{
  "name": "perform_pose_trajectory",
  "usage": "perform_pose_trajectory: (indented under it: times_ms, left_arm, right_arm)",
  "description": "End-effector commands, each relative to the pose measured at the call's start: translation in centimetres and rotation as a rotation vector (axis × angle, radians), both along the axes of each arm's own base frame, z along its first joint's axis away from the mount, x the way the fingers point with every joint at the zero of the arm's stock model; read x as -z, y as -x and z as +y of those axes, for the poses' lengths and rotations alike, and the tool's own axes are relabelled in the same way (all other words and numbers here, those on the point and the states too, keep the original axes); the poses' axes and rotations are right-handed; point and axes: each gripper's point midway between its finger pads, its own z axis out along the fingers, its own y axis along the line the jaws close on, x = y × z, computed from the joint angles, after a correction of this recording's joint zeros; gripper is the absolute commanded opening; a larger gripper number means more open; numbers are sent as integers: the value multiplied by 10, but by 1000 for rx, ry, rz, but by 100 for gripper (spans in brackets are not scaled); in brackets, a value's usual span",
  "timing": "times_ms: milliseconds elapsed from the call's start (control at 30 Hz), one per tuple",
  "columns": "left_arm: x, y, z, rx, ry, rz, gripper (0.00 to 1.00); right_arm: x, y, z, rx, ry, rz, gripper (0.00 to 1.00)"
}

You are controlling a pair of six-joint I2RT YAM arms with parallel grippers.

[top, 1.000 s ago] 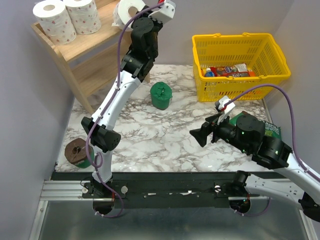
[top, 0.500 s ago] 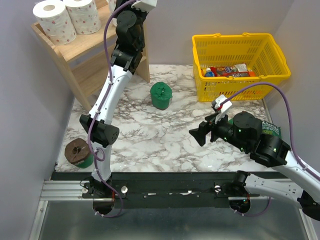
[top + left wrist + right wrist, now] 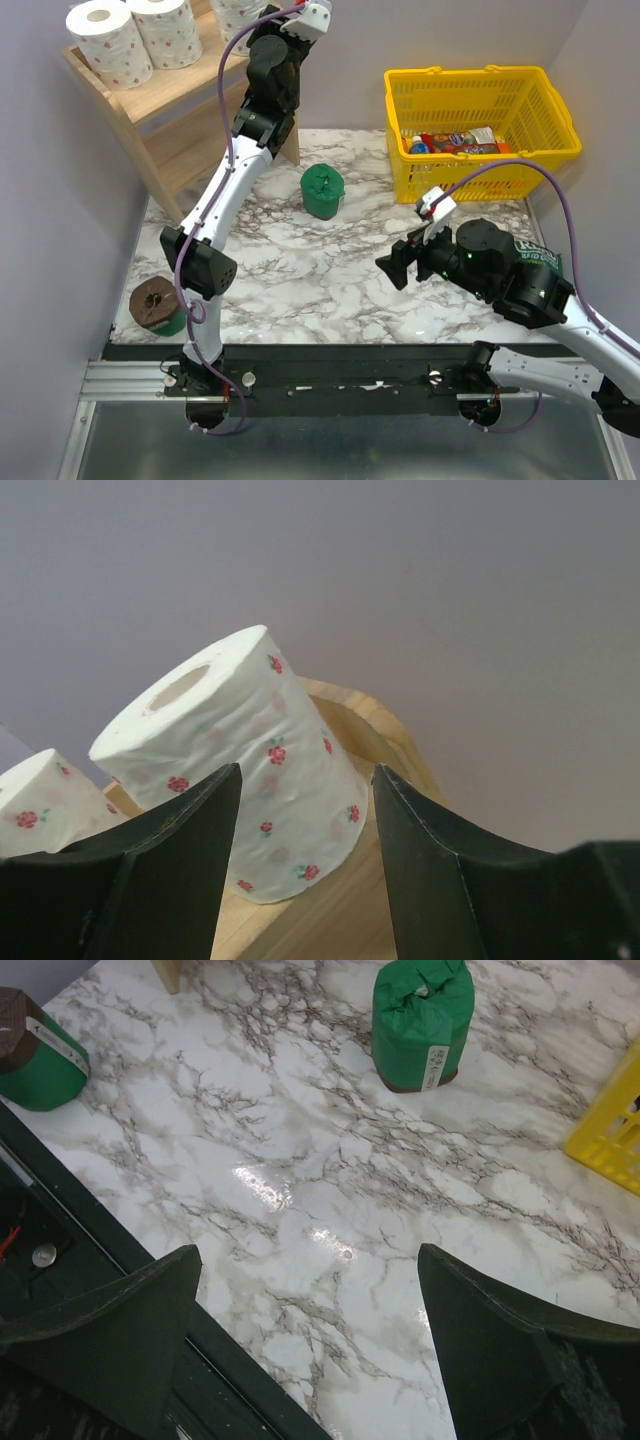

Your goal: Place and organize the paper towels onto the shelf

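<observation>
Three white paper towels with pink-red spots stand on top of the wooden shelf [image 3: 170, 92]: two [image 3: 100, 42] [image 3: 165, 30] at the left, and a third [image 3: 238, 14] half hidden behind my left arm. In the left wrist view this third roll [image 3: 255, 790] stands upright on the wood [image 3: 350, 910], just beyond my open left gripper [image 3: 305, 772], which is not touching it. One green roll [image 3: 323, 190] [image 3: 422, 1025] stands mid-table. Another [image 3: 157, 305] [image 3: 35, 1055] lies at the left near edge. My right gripper [image 3: 395, 270] [image 3: 310, 1260] hovers open and holds nothing.
A yellow mesh basket [image 3: 465, 75] with snack packets [image 3: 455, 142] stands at the back right. A flat dark green packet [image 3: 540, 258] lies under my right arm. The shelf's lower tier [image 3: 190, 150] sits behind my left arm. Grey walls close both sides.
My left gripper carried the third white roll over the shelf top, opened and let it go; the roll now stands there. My right arm crept slightly left.
</observation>
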Motion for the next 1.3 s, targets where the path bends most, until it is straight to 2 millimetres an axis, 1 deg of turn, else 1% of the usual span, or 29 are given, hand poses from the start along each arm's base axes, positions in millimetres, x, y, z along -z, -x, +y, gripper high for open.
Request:
perform_pose_trajectory:
  times_ms: [0, 33, 67, 100, 133, 200, 333, 367, 533, 600, 733, 800, 833, 867, 933, 1000, 1067, 1100, 1200, 1267]
  left_arm:
    - [-9, -1, -5, 18, 22, -30, 63]
    - [-1, -8, -7, 7, 3, -17, 63]
    - [-1, -10, -6, 0, -1, -20, 63]
    - [-6, -9, -5, -11, 3, -42, 63]
    - [-4, -13, -2, -30, -1, -42, 62]
    - [-9, -14, 3, -45, 15, -66, 62]
    - [-6, -24, 19, -68, 45, -70, 61]
    - [-6, -25, 27, -83, 55, -71, 61]
    - [-5, -30, 41, -105, 75, -75, 61]
    - [-1, -33, 47, -113, 83, -71, 61]
    - [6, -38, 52, -124, 81, -64, 61]
    - [8, -40, 54, -129, 81, -61, 61]
    - [10, -41, 59, -146, 81, -57, 61]
    - [13, -42, 61, -153, 77, -52, 61]
    - [14, -43, 66, -171, 72, -48, 61]
    - [22, -46, 65, -162, 61, -31, 61]
    - [23, -44, 67, -164, 58, -27, 61]
    - [27, -45, 68, -170, 51, -16, 61]
    - [30, -44, 72, -186, 49, -7, 61]
    - [24, -40, 74, -186, 56, -13, 61]
  right_arm:
    - [-10, 0, 7, -12, -18, 12, 96]
    - [-9, 0, 10, -24, -16, 17, 95]
    - [-9, 1, 11, -31, -14, 16, 95]
    - [-10, 0, 12, -35, -14, 12, 95]
    - [-11, 0, 13, -41, -19, 7, 94]
    - [-12, -1, 14, -44, -18, -3, 94]
    - [-15, -3, 17, -47, -14, -15, 94]
    - [-16, -4, 17, -48, -7, -20, 94]
    - [-17, -7, 22, -59, 7, -24, 94]
    - [-18, -8, 23, -61, 6, -26, 94]
    - [-16, -12, 29, -62, 4, -25, 94]
    - [-12, -15, 33, -64, 20, -26, 94]
    - [-12, -17, 34, -62, 24, -32, 94]
    - [-7, -19, 38, -68, 42, -27, 94]
    - [-8, -20, 41, -84, 55, -28, 94]
    - [-5, -20, 45, -101, 72, -19, 94]
    - [-6, -20, 45, -100, 69, -18, 94]
    - [-6, -20, 46, -96, 64, -17, 94]
    - [-8, -20, 51, -106, 40, -21, 94]
    - [-9, -22, 54, -114, 45, -25, 94]
